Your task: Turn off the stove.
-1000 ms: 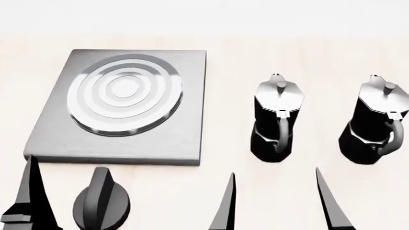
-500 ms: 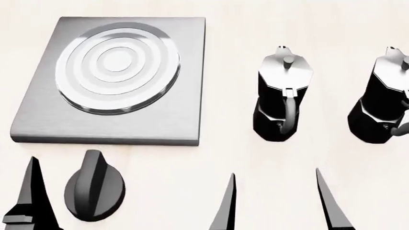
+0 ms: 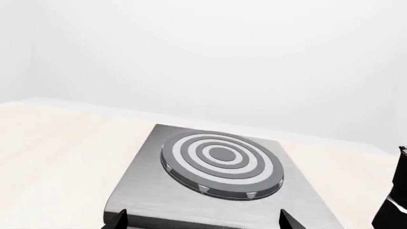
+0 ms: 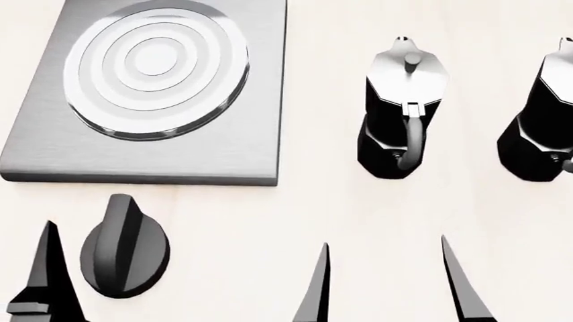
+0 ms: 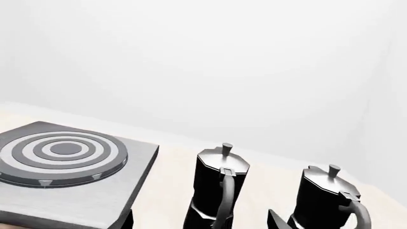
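View tilts down, knob still untouched

Head view has dropped over the last second: the stove [image 4: 147,94] has slid toward the top edge of the frame and the knob [image 4: 123,249] now sits fully in view, higher in frame than before. Nothing on the table [image 4: 304,208] itself looks moved, so it reads as camera motion only.

Stove plate lies at the far left of the table, burner rings up. Its black ridged knob lies just in front of the plate's near edge, apart from it, ridge pointing roughly away from the robot.

Left gripper [image 4: 184,288]: fingers spread wide, one fingertip [image 4: 47,282] just left of the knob, the other out of the head view, nothing held. Knob lies to their right, no contact seen. Right gripper [image 5: 200,220]: only fingertips visible, apart, empty.

Two moka pots [image 4: 400,114] stand to the right of the stove, not involved.

Judgement: task not started; left arm looks best placed, needs to lower and close on the knob ridge, then rotate
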Motion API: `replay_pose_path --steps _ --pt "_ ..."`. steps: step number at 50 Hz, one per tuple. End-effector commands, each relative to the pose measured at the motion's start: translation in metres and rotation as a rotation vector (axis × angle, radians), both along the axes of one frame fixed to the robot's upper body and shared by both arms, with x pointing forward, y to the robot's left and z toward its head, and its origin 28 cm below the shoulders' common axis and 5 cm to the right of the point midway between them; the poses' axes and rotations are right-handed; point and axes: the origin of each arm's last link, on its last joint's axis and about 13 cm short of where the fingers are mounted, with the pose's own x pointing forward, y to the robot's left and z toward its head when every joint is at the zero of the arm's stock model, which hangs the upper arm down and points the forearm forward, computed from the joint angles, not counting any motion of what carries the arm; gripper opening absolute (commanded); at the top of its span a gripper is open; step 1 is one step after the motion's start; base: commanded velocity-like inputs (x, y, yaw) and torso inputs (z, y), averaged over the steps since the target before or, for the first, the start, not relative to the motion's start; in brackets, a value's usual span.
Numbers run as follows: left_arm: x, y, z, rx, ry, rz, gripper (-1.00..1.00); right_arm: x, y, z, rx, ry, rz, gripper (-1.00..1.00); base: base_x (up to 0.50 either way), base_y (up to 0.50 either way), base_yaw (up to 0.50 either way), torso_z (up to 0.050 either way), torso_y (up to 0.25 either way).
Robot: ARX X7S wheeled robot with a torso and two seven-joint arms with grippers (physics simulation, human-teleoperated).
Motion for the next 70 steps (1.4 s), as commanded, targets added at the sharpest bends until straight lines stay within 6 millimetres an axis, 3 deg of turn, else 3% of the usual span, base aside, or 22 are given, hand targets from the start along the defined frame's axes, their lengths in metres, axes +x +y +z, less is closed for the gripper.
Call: replay_pose_path --steps 1,11,36,70 --pt "0.001 0.001 0.0 -0.003 0.001 -0.008 1.0 0.002 -0.002 0.0 -0.012 -0.01 -0.016 1.0 0.0 0.0 0.0 0.0 0.0" --pt "0.001 0.001 -0.001 -0.01 0.019 -0.016 1.0 0.002 -0.002 0.0 -0.011 -0.009 -0.014 1.0 0.0 0.0 0.0 0.0 0.0" --pt "0.004 -0.023 0.024 -0.12 -0.024 -0.083 1.0 0.002 -0.003 -0.001 -0.01 -0.005 -0.017 1.0 0.0 0.0 0.0 0.0 0.0" --pt "0.035 -0.049 -0.014 -0.035 0.014 -0.082 1.0 0.003 -0.003 -0.001 -0.006 0.001 -0.008 1.0 0.0 0.0 0.0 0.0 0.0"
